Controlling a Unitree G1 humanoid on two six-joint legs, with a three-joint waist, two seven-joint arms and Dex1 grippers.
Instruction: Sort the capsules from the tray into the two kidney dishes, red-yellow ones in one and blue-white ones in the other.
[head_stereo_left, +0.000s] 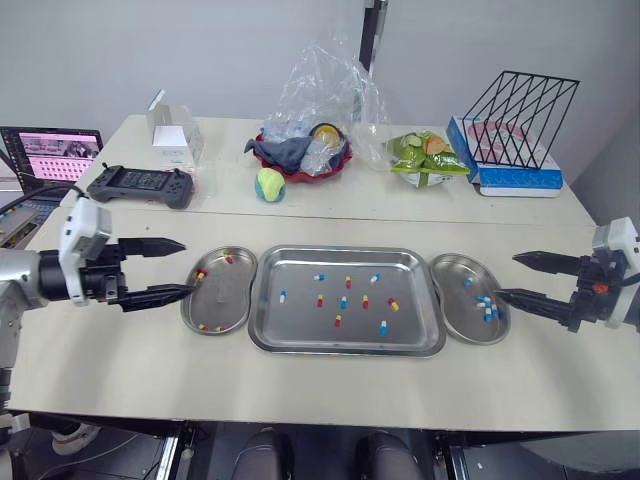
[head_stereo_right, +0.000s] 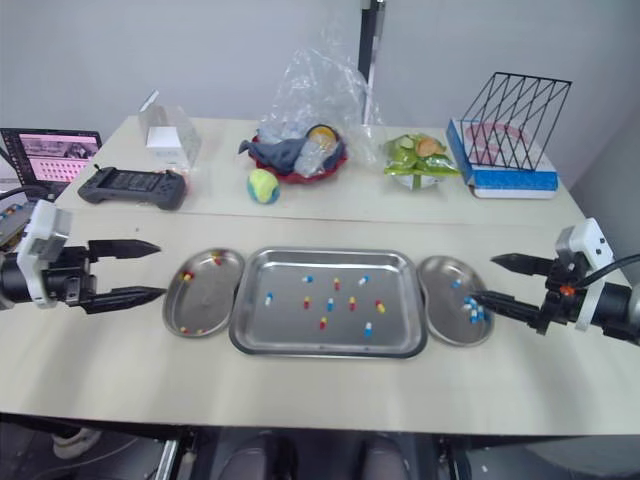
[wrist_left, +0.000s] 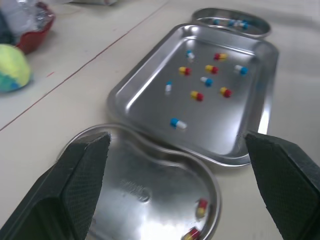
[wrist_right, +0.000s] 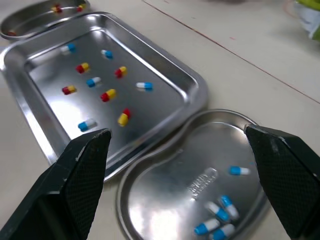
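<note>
Your table (head_stereo_left: 120, 370) centres the tray (head_stereo_left: 345, 350); left gripper (head_stereo_left: 188, 267) flanks red-yellow dish (head_stereo_left: 225, 295), right gripper (head_stereo_left: 506, 275) blue-white dish (head_stereo_left: 455, 300), both spread empty for short reaches.

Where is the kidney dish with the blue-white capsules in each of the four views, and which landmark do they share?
Left eye view: the dish lies just right of the tray.
Right eye view: the dish is again right of the tray.
Left wrist view: the dish lies beyond the tray's far end.
Right wrist view: the dish is nearest the camera, beside the tray.
Shared landmark: the tray.
</note>
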